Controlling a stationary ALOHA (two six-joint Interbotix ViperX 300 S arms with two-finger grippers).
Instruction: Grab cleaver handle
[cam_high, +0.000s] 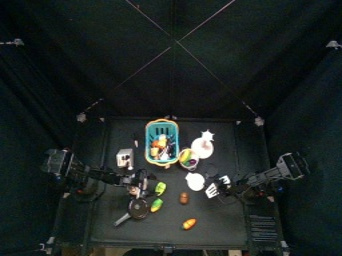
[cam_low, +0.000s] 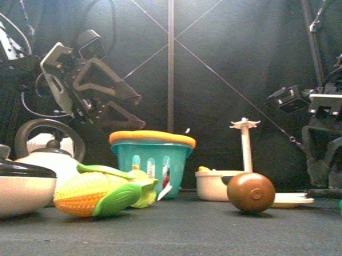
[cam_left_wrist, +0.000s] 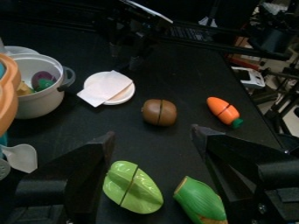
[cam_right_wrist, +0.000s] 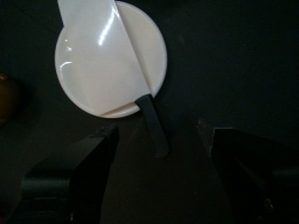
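The cleaver has a white blade (cam_right_wrist: 103, 39) lying across a white plate (cam_right_wrist: 76, 87). Its black handle (cam_right_wrist: 152, 131) sticks off the plate's rim onto the black table. My right gripper (cam_right_wrist: 163, 179) hovers just above the handle, open wide, with one jaw on each side of the handle's end and nothing held. From above, the plate (cam_high: 197, 181) sits right of the table's middle, with the right gripper (cam_high: 218, 183) beside it. My left gripper (cam_left_wrist: 158, 175) is open and empty over the table's left part, and the plate with the cleaver (cam_left_wrist: 107, 87) lies well beyond it.
A teal basket (cam_low: 151, 160) of toy food stands mid-table. Near the front are a corn cob (cam_low: 100, 195), a brown kiwi (cam_low: 250, 192) and a white pan (cam_low: 214, 183). The left wrist view shows a carrot (cam_left_wrist: 222, 108), green vegetables (cam_left_wrist: 132, 185) and a white pot (cam_left_wrist: 35, 83).
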